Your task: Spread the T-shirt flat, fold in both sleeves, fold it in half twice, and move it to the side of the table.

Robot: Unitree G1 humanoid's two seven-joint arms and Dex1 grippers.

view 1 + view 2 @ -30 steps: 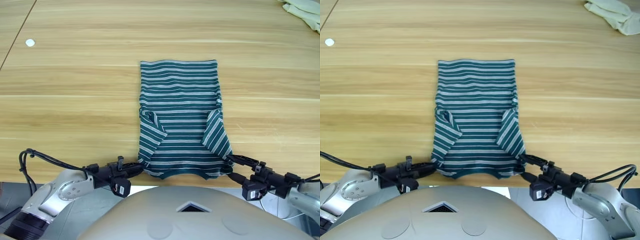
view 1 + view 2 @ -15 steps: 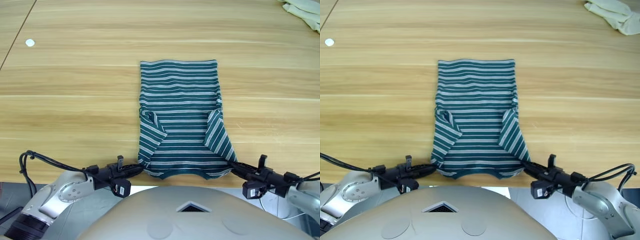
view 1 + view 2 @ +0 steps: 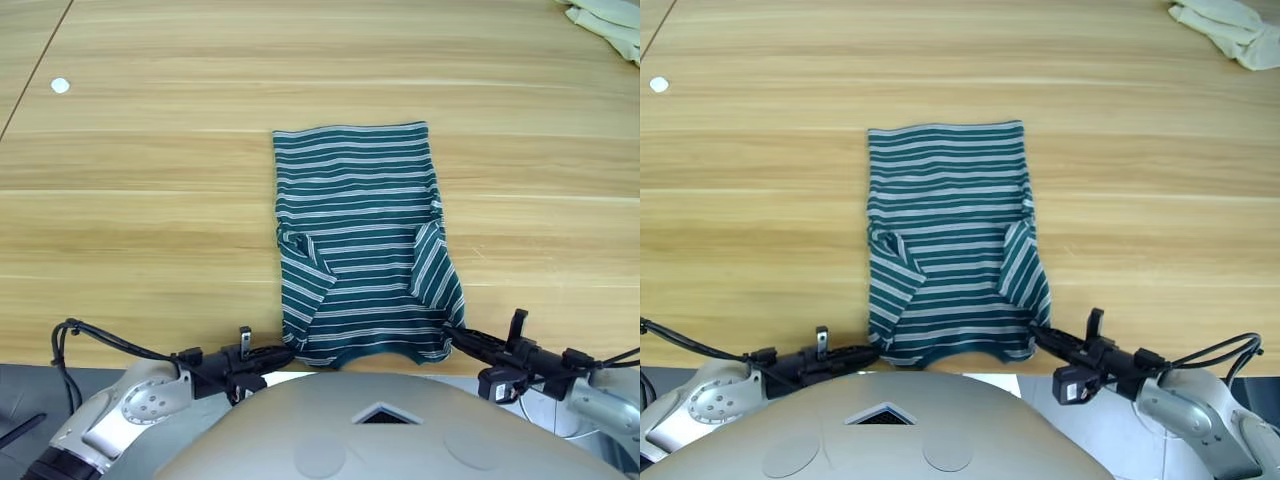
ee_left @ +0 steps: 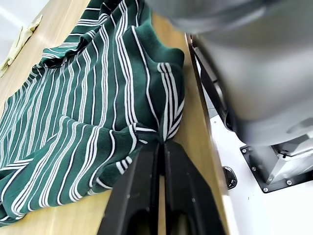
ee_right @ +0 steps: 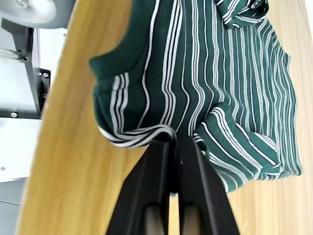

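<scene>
Shirt [image 3: 355, 230]: green w/ white stripes, lies lengthwise on the table [image 3: 150, 200], neck end toward me, hem end away. Both sleeves are folded in over the body: L sleeve [image 3: 305, 265], R sleeve [image 3: 428, 265].

Edges: the far hem is straight but sits slightly askew, its left corner a bit nearer me than its right. Long sides run roughly straight down to the sleeve folds, then flare out a little toward the near corners. The neck scoop [image 3: 365, 355] lies right at the table's near edge.

L gripper [image 4: 160, 144]: fingers pressed together, pinching the shirt's near-left corner at the table edge. Fabric puckers into the pinch.

R gripper [image 5: 173, 142]: same on the near-right corner, fingers closed tight on a bunched fold of stripes. Both arms come in low, from just past the near edge.

Room: bare wood runs wide on both sides of the shirt, and a broad band of it lies beyond the hem.

Other items: pale cloth [image 3: 605, 22] crumpled at the far-right corner, well apart from the shirt. Small white dot [image 3: 60, 86] on the wood far-left, also well apart. A dark seam [image 3: 35, 70] cuts diagonally across the far-left corner of the tabletop.
</scene>
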